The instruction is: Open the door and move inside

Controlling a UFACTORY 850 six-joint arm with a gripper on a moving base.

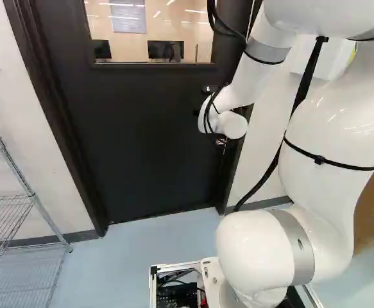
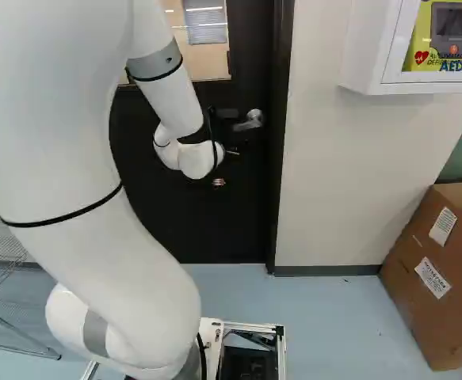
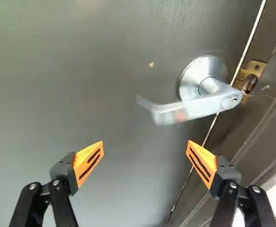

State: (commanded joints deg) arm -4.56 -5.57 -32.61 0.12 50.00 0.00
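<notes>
In the right base view my gripper [image 2: 219, 182] is mostly hidden by the wrist, just below the lever handle [image 2: 251, 119] of the dark door [image 2: 242, 226]. The wrist view shows the gripper [image 3: 145, 145] open, its two orange-padded fingers wide apart and nothing between them. Ahead of them the silver lever [image 3: 190, 110] stands out from the door [image 3: 81, 71], untouched by either finger. Beside the lever, a brass latch plate [image 3: 255, 67] sits on the frame across a thin light gap. The door looks closed or nearly so; whether it is latched I cannot tell.
A wire shelf [image 1: 29, 192] stands left of the door. To its right are a wall-mounted white cabinet [image 2: 365, 55] and, on the floor, a cardboard box [image 2: 429, 277]. The dark door frame [image 2: 281, 134] runs close beside the handle. Desk screens show through the door window [image 1: 148, 35].
</notes>
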